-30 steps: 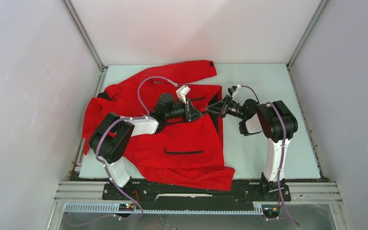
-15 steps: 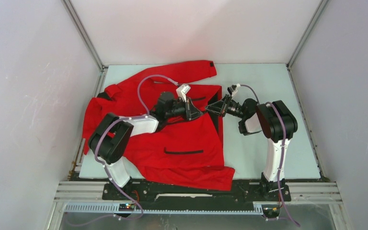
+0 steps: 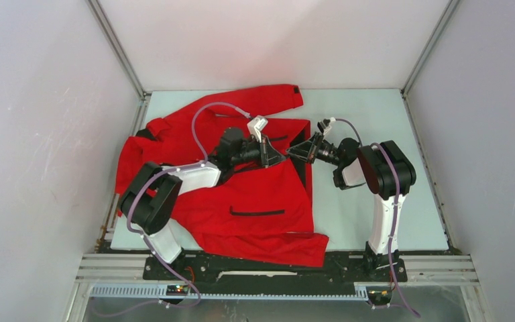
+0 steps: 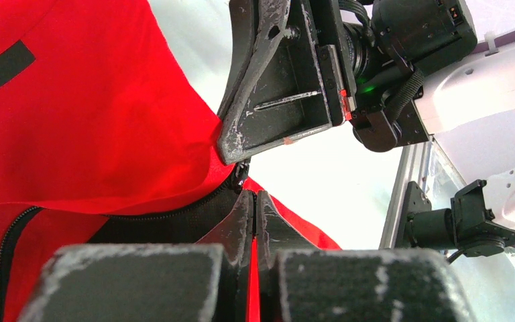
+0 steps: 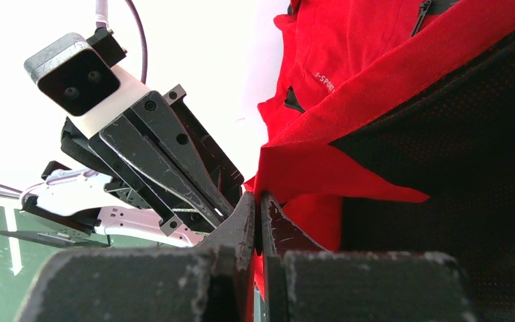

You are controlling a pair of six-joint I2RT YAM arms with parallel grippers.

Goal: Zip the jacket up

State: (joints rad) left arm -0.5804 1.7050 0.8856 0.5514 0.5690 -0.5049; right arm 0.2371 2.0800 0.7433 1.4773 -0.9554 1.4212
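Note:
The red jacket (image 3: 255,194) lies spread on the left and middle of the table, its front open at the hem end. My left gripper (image 3: 273,158) is shut on the jacket's front edge beside the black zipper tape (image 4: 161,216); red fabric shows between its fingers (image 4: 241,215). My right gripper (image 3: 295,152) faces it tip to tip, shut on the other front edge (image 5: 295,174). In the left wrist view the right gripper (image 4: 231,151) hangs just above a small zipper slider (image 4: 241,172). The dark lining (image 5: 456,168) shows in the right wrist view.
The pale table (image 3: 369,201) is bare to the right of the jacket. A sleeve (image 3: 261,96) reaches toward the back wall. Black pocket zips lie at the front (image 3: 257,212) and near the left wrist (image 3: 276,139). Grey walls stand on the left, right and back.
The left arm's elbow has shifted slightly left and down. Both grippers stay shut on the jacket edges in almost the same place.

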